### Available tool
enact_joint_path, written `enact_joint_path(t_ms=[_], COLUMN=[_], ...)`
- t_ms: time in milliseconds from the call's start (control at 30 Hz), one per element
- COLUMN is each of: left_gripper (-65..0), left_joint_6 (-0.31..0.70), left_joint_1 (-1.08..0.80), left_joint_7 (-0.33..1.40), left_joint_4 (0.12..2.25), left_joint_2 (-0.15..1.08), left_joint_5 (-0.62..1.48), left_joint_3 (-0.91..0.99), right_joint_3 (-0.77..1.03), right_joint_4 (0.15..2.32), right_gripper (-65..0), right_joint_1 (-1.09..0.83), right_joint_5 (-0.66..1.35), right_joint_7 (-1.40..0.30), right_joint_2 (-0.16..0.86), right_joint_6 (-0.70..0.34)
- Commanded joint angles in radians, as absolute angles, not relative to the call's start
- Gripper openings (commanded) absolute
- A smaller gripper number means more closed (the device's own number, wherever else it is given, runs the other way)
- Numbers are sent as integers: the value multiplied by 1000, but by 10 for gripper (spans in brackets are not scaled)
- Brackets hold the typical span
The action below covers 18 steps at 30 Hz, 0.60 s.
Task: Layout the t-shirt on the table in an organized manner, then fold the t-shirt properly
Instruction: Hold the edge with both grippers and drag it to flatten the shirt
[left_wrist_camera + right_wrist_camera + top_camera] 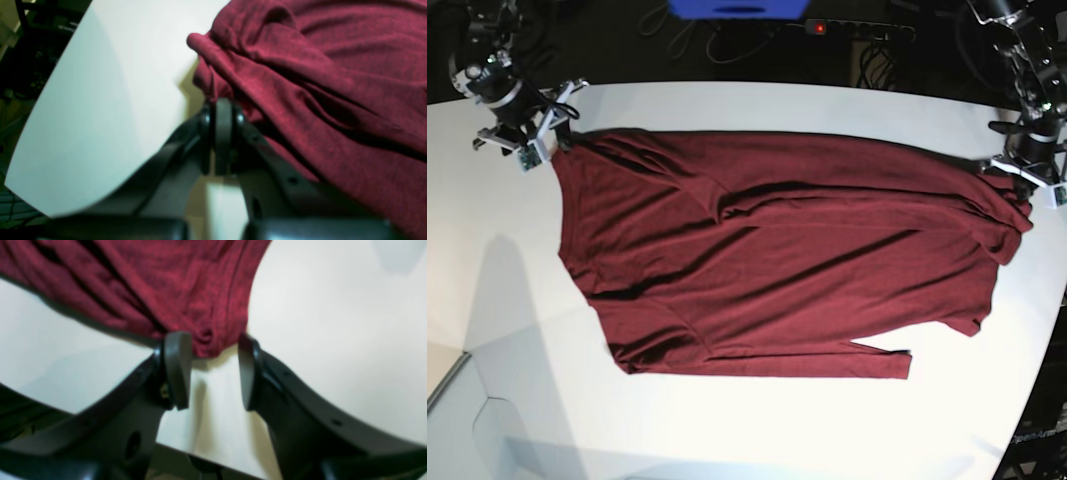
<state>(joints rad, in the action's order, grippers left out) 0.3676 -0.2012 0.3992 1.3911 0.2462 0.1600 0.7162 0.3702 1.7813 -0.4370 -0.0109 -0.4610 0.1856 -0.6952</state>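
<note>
Maroon cloth of the t-shirt (777, 260) lay spread across the white table (727, 430), wrinkled but mostly flat, with one corner at each arm so it could be pulled straight. The left gripper (223, 110) had its jaws pinched shut on a bunched edge of the shirt. The right gripper (213, 368) had its jaws apart, with a fold of the shirt sitting loose between the tips.

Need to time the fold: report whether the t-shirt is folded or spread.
Spread, not folded: the t-shirt lies open across the table, still wrinkled, one sleeve lying over the body.
</note>
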Motion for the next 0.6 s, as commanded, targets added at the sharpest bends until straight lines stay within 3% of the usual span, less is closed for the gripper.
enact_joint_path(t_ms=[0, 567], left_gripper=[-649, -649], left_joint_6=[364, 364], left_joint_1=[-191, -189], left_joint_7=[377, 375], left_joint_4=[1405, 1402], left_joint_2=[263, 263], left_joint_5=[165, 165], left_joint_3=[719, 723], right_joint_3=[375, 323], right_joint_4=[1797, 1655], right_gripper=[-405, -409], right_joint_1=[-424, -358], right_joint_5=[1, 1], right_joint_7=[-443, -441], right_joint_2=[197, 194], right_joint_6=[-698, -698])
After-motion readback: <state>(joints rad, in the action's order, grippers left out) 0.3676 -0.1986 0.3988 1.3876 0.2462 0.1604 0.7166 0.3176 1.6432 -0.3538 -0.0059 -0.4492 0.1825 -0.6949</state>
